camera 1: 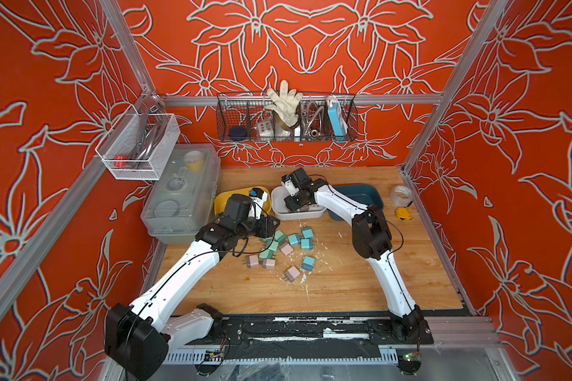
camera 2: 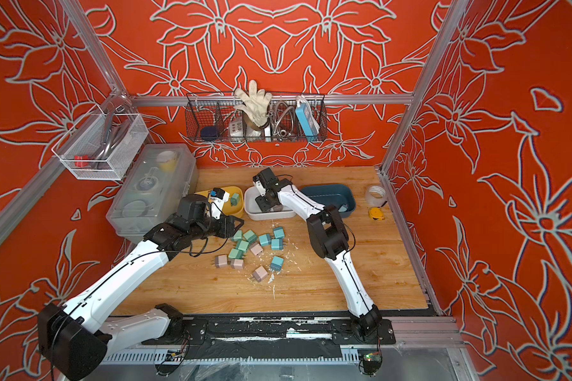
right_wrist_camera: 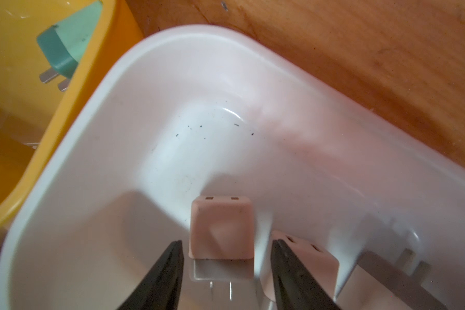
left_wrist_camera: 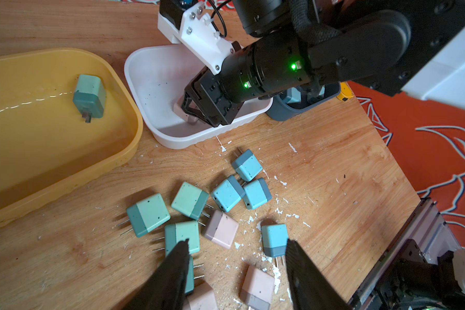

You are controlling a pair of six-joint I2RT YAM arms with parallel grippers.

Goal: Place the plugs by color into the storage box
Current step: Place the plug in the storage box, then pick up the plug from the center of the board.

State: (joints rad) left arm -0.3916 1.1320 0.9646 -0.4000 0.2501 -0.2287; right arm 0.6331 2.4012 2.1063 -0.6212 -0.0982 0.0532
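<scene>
Several loose plugs (camera 1: 288,247) in mint, light blue and pink lie in a pile mid-table. Three storage boxes stand behind them. The yellow box (left_wrist_camera: 51,161) holds one mint plug (left_wrist_camera: 89,94). The white box (right_wrist_camera: 91,161) holds three pink plugs. A light blue plug (camera 2: 343,207) shows in the dark blue box (camera 1: 360,194). My right gripper (right_wrist_camera: 226,243) reaches down into the white box, open, its fingers standing clear on either side of a pink plug (right_wrist_camera: 222,230); two other pink plugs lie beside it. My left gripper (left_wrist_camera: 236,243) hovers open over the pile, holding nothing.
A translucent lidded case (camera 1: 179,198) stands left of the yellow box. A tape roll (camera 1: 401,194) and a yellow tape measure (camera 1: 403,213) lie at the right edge. Wire baskets (camera 1: 286,118) hang on the back and left walls. White flakes litter the wood.
</scene>
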